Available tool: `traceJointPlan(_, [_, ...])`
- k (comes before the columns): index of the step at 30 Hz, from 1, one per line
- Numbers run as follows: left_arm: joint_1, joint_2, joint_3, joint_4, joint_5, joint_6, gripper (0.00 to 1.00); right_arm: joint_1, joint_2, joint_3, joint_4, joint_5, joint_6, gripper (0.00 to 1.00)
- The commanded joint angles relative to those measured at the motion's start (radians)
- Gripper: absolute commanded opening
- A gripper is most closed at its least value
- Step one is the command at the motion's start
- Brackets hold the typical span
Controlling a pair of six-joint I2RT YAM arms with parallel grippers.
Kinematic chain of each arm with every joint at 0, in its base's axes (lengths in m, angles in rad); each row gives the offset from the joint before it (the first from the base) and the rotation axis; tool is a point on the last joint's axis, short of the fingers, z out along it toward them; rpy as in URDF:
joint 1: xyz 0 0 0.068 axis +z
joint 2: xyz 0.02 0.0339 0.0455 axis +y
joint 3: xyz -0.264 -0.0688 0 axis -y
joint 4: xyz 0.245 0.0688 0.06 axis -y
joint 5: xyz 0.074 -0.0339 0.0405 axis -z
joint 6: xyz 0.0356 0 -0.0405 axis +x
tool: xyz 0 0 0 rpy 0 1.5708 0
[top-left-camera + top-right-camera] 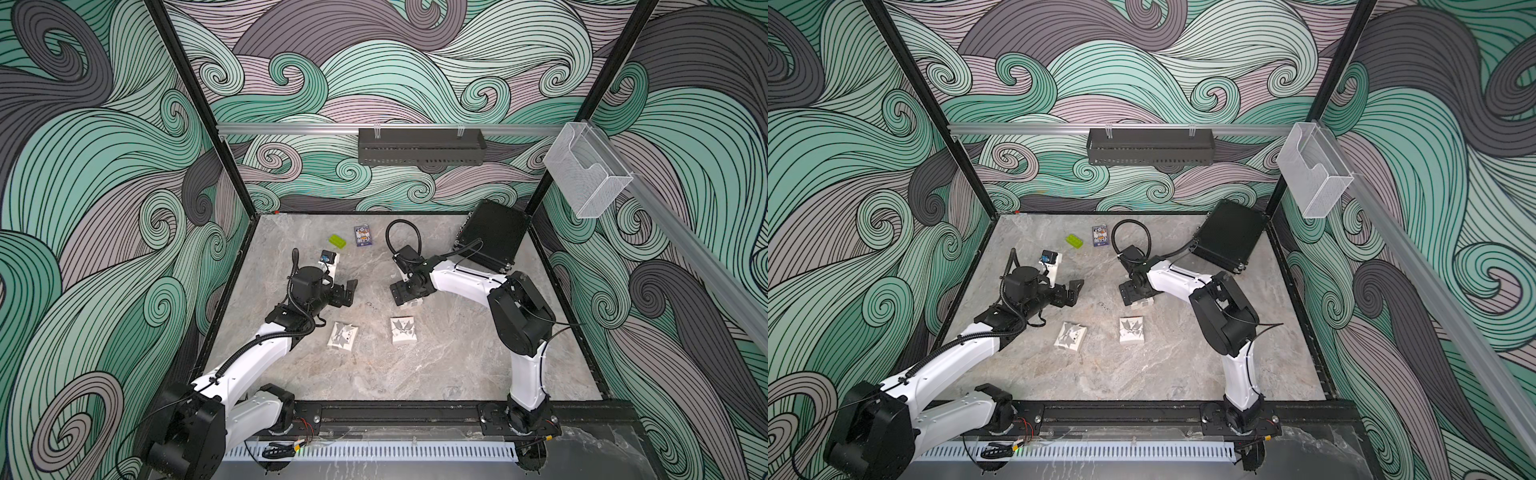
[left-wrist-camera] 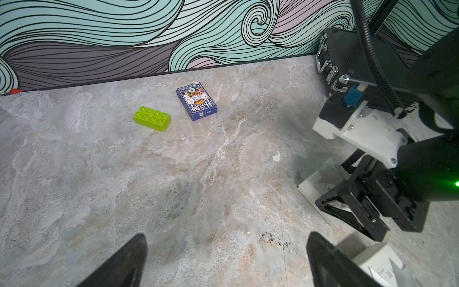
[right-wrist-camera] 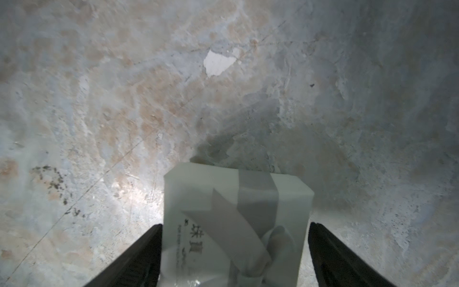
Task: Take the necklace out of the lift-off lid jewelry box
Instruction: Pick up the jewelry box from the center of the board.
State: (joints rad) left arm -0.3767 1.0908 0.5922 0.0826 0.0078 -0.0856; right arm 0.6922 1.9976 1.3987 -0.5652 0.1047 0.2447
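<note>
Right gripper [image 3: 234, 225], pointing down, jaws spread astride the ribboned white jewelry box [image 3: 198, 191], which stands with its lid on near the middle of the marble-look tabletop [image 1: 415, 374]; the fingertips [image 3: 155, 231] lie close by its sides, firm contact not discernible. Left gripper [image 2: 226, 234] hangs wide open and empty over bare table, well apart from the box. Nearer the arm bases lie the left patterned box [image 1: 343, 336] and right patterned box [image 1: 403, 330]; toward the back wall, a green toy brick [image 2: 152, 121], a pack of playing cards [image 2: 196, 103] and a black latched case [image 1: 494, 239].

A green brick [image 2: 152, 121] lies near a card deck [image 2: 197, 103].
</note>
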Motion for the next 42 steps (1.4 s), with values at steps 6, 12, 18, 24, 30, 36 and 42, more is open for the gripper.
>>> traceJointPlan(6, [-0.010,0.007,0.004,0.005,0.006,0.014,0.98,0.009,0.023,0.033,-0.034,0.039,0.007,0.83])
traceJointPlan(12, [-0.011,0.029,0.016,-0.005,0.031,0.030,0.98,0.008,-0.009,0.024,-0.035,0.022,-0.004,0.77])
traceJointPlan(18, [-0.011,0.056,0.052,-0.036,0.109,0.030,0.98,-0.019,-0.104,-0.015,-0.034,-0.089,-0.028,0.73])
traceJointPlan(24, [-0.010,0.049,0.066,-0.009,0.293,-0.028,0.98,-0.111,-0.264,-0.084,-0.009,-0.400,-0.046,0.70])
traceJointPlan(30, [-0.011,0.033,0.101,0.136,0.594,-0.256,0.99,-0.234,-0.443,-0.149,0.036,-0.757,-0.039,0.70])
traceJointPlan(36, [-0.011,0.013,0.153,0.272,0.733,-0.464,0.99,-0.323,-0.611,-0.202,0.199,-1.006,0.071,0.72])
traceJointPlan(42, [-0.021,-0.033,0.155,0.380,0.815,-0.598,0.99,-0.327,-0.685,-0.277,0.550,-1.186,0.294,0.72])
